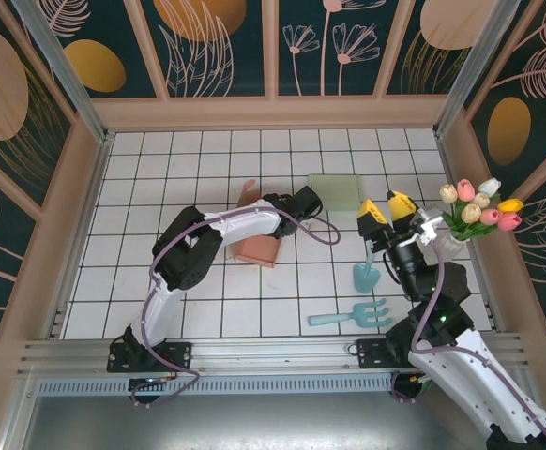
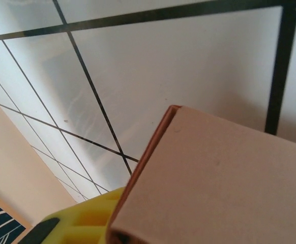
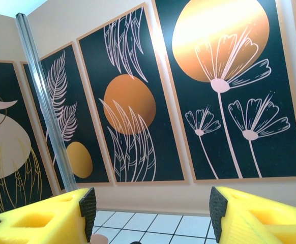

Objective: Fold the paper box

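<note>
From above, the left gripper (image 1: pixel 296 204) is at the box (image 1: pixel 257 246), slightly open; its wrist view shows the box edge against one finger (image 2: pixel 82 223). The right gripper (image 1: pixel 386 207) gapes, facing the wall (image 3: pixel 138 101).

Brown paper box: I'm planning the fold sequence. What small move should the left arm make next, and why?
Probably ease the left gripper upward to swing the panel over. The brown paper box lies on the white tiled table with one panel's edge against a yellow finger, while the right gripper hangs raised, jaws open, away from it.
</note>
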Controlling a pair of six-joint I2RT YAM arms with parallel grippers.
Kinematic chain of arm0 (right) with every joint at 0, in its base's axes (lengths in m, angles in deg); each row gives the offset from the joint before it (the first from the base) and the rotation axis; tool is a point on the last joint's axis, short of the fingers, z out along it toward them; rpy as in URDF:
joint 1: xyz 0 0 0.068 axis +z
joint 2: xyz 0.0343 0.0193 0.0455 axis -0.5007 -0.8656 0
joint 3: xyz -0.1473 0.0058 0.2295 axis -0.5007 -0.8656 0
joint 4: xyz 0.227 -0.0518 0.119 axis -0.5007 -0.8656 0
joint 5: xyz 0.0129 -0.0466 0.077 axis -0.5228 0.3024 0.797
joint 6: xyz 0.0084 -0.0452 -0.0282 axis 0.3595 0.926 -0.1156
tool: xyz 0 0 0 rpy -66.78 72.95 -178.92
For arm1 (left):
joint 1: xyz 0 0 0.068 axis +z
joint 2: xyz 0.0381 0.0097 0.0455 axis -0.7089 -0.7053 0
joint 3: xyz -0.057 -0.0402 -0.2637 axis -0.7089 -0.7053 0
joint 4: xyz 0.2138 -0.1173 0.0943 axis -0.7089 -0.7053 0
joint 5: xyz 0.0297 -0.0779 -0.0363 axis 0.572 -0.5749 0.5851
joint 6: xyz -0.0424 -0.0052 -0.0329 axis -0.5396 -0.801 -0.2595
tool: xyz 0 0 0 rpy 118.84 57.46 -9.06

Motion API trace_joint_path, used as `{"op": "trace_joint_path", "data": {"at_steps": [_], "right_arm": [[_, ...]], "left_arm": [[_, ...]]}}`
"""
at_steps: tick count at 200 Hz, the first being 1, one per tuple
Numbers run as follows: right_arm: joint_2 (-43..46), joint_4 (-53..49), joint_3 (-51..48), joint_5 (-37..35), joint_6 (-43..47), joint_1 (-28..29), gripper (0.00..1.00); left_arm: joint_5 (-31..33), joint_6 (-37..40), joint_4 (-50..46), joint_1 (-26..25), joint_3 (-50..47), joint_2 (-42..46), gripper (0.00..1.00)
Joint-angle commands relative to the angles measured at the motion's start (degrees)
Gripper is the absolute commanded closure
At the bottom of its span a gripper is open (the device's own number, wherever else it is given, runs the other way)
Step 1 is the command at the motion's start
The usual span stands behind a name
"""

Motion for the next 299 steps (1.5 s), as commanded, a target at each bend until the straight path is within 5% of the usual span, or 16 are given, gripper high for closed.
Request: {"op": "trace_joint_path", "data": {"at_steps": [1,67,95,127,146,162,177,265,299], "right_arm": [[-0.47,0.75,-0.25,-0.92,-0.32,-0.28,0.37],[-2.87,0.92,0.02,-0.48,-0.15,-0.36,0.37],[-4.89,1.2,0.31,0.54,0.29,-0.36,0.36],[-7.7,1.22,0.89,1.87,0.28,-0.35,0.36],[-8.68,1.34,1.15,2.9,0.12,-0.36,0.36],[-9.29,1.19,1.46,3.58,0.2,-0.33,0.36],[-9.75,0.88,1.67,4.11,0.29,-0.39,0.36],[-11.6,0.07,2.8,7.41,0.73,-0.35,0.36],[-13.46,-0.74,3.69,10.0,1.88,-0.27,0.36]], "left_arm": [[1.84,0.01,2.37,0.16,1.06,0.65,0.7],[1.53,-5.23,4.23,-1.1,3.63,7.83,0.6],[-2.37,-21.57,1.59,-1.18,10.31,11.99,0.58],[-0.14,-46.58,-6.38,0.17,12.49,15.8,0.41],[-6.88,-60.9,-9.94,4.21,9.13,18.46,0.39],[-13.92,-66.36,-6.53,7.18,2.37,23.02,0.25],[-15.01,-68.39,-2.65,7.82,-3.04,27.13,0.22],[-16.78,-73.47,-0.59,8.29,-17.87,34.25,0.4],[-22.97,-72.62,2.72,8.22,-21.12,36.48,0.79]]}}
